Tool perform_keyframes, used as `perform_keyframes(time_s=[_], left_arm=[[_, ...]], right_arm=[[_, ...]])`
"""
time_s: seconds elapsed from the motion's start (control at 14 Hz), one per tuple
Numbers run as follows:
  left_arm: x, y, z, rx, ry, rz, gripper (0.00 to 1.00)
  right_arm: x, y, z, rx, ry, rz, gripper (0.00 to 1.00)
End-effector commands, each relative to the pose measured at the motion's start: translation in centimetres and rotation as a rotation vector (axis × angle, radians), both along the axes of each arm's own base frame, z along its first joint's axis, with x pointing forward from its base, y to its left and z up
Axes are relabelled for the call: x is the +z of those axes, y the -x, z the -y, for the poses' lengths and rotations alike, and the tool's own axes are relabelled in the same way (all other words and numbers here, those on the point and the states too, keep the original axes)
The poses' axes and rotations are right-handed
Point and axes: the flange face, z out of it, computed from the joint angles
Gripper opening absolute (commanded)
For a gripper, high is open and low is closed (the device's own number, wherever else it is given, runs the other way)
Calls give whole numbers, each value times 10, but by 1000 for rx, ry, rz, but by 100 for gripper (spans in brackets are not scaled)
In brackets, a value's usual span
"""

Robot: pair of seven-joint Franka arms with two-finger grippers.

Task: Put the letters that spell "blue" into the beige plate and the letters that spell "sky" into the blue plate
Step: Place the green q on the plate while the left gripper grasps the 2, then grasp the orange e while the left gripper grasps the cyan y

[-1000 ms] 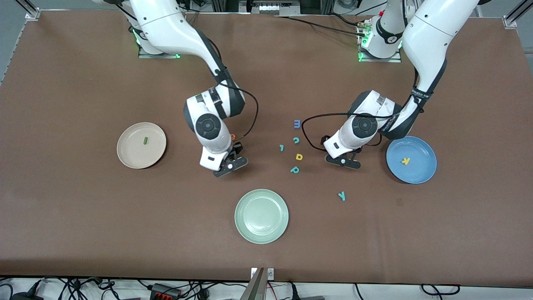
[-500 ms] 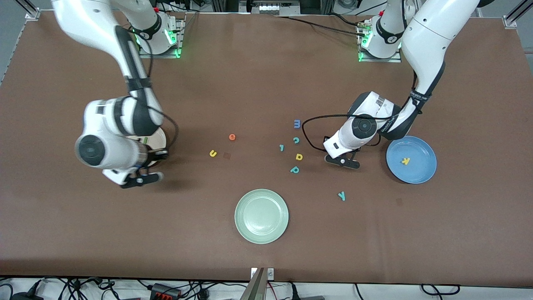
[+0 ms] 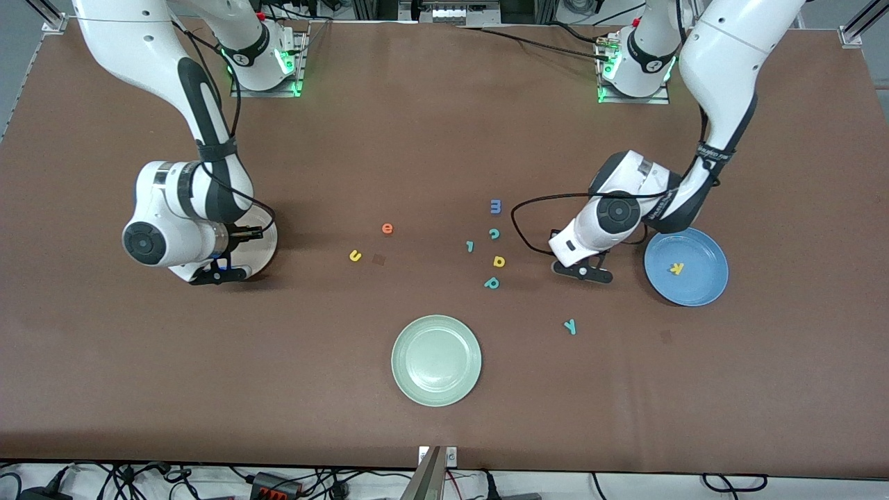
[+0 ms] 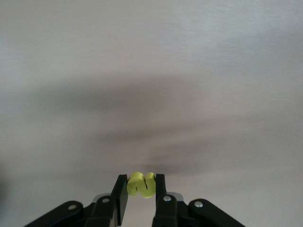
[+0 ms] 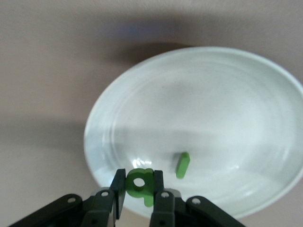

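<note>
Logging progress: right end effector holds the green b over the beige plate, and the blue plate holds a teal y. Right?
No: the front view shows the blue plate holding a yellow k; the teal y lies on the table.

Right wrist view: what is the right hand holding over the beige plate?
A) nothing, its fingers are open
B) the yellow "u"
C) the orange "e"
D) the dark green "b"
D: in the right wrist view the right hand is shut on the dark green "b" over the beige plate, where the green "l" already lies; the orange "e" and yellow "u" remain on the table.
</note>
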Motion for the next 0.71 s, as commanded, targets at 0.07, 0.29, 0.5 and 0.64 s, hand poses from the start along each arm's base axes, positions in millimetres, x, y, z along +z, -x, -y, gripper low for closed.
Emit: perform_keyframes(time_s=[0.07, 0.29, 0.5, 0.64], left_arm=[[51, -27, -57, 26, -120, -42, 10], [46, -38, -124, -9, -145, -64, 11], [18, -36, -181, 20, -122, -123, 13], [-3, -27, -216, 68, -103, -142, 15]], right_arm=[[14, 5, 1, 2, -5, 35, 100], [58, -9, -43, 6, -27, 31, 100], [53, -3, -125, 4, -93, 82, 100], [43, 8, -177, 49, -87, 135, 100]])
